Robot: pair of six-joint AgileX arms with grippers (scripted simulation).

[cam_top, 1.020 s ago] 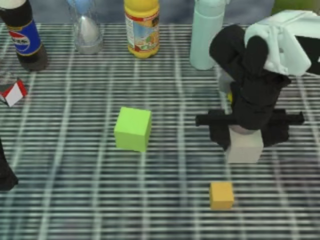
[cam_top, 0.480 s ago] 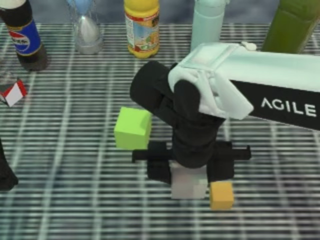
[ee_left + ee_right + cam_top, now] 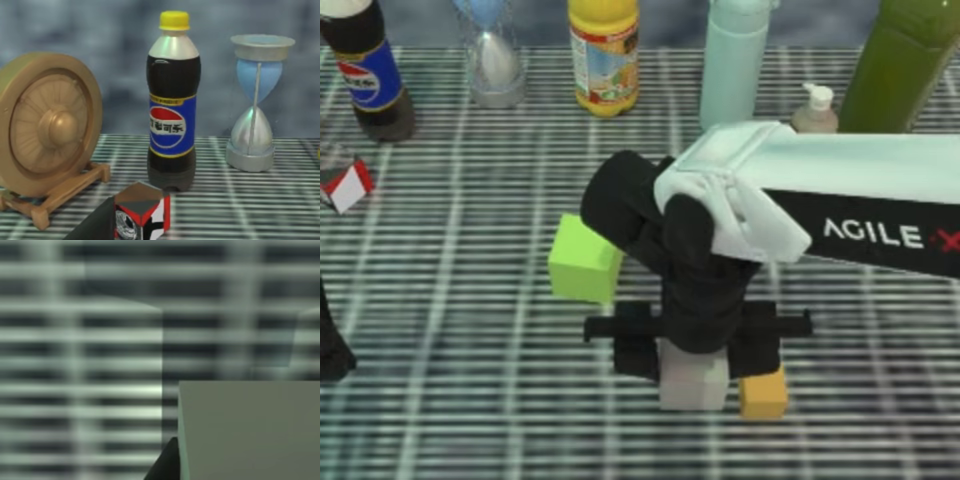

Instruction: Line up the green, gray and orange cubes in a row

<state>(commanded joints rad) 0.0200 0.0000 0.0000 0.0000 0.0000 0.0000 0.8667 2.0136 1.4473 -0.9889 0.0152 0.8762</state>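
Note:
The lime-green cube [image 3: 578,264] sits left of centre in the top view, its right corner hidden under my right arm. The pale gray cube [image 3: 693,382] is near the front, with my right gripper [image 3: 698,348] shut on it from above, black fingers [image 3: 636,350] on either side. The small yellow-orange cube [image 3: 763,393] lies just right of the gray one, almost touching it. In the right wrist view the gray cube [image 3: 250,432] fills the corner close up, beside a dark fingertip [image 3: 167,466]. My left gripper [image 3: 330,350] stays parked at the table's left edge.
Along the back stand a cola bottle [image 3: 365,70], an hourglass [image 3: 492,55], a yellow bottle [image 3: 604,55], a pale teal bottle [image 3: 732,65], a small pump bottle [image 3: 815,108] and a tall green bottle [image 3: 905,65]. A red-and-white box [image 3: 348,187] lies far left. A wooden wheel ornament [image 3: 47,130] shows in the left wrist view.
My right arm carried the gray cube left and toward the front, from beside the middle right to a spot next to the orange cube. The left arm has not moved.

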